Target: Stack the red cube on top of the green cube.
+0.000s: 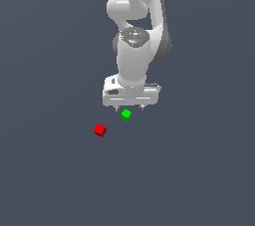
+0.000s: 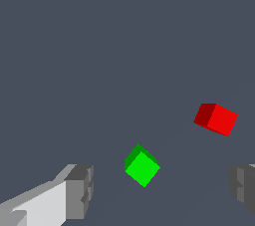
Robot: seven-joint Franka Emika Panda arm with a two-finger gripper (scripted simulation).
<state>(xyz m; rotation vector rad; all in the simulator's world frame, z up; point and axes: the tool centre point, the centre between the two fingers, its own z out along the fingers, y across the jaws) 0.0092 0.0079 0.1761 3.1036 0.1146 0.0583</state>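
- Gripper (image 1: 129, 106) spread wide, holding nothing; both fingers (image 2: 79, 190) visible in the wrist view with the green cube between them.
- Hangs close above the green cube (image 1: 126, 115), not above the red cube (image 1: 100, 130).
- Red cube lying on the floor near the green cube, toward the exterior view's left and a little nearer that camera; apart, not touching.
- Green cube sitting roughly between the fingers in the wrist view, red cube off nearer one finger, which is only half in frame.
- Likely wrong grab if lowered straight down from here: green cube caught instead of red.
- Risk of knocking the green cube while shifting across to the red one at low height, since the two lie near each other.
- Both cubes turned at an angle to the fingers in the wrist view; closing without turning the wrist probably pinches corners, twisting or squirting the red cube out.
- Tiny cubes, so a small offset at release probably tips red off green.
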